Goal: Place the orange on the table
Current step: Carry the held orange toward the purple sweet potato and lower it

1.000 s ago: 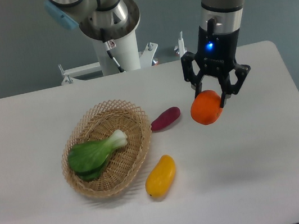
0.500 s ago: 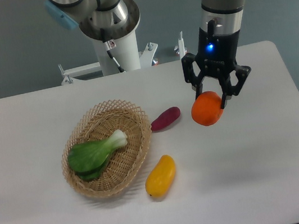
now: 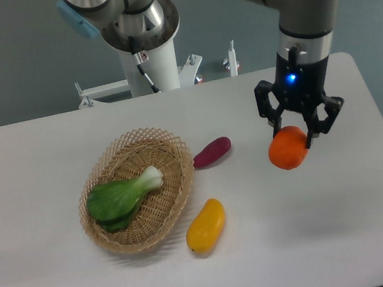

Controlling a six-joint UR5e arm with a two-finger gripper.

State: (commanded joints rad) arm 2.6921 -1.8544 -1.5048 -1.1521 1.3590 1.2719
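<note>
Orange (image 3: 288,148) gripped in the hand (image 3: 297,140), held above the right part of the worktop (image 3: 351,227).

One orange, round and smooth-skinned, clamped between two dark fingers closed on its upper sides, arm pointing down at a tilt, blue light glowing on the wrist. Elsewhere on the white, flat worktop: one woven wicker basket (image 3: 173,197) holding one leafy green vegetable (image 3: 120,197); one purple oblong sweet potato (image 3: 212,152) just right of the basket; one elongated yellow fruit (image 3: 206,225) near its lower edge.
</note>
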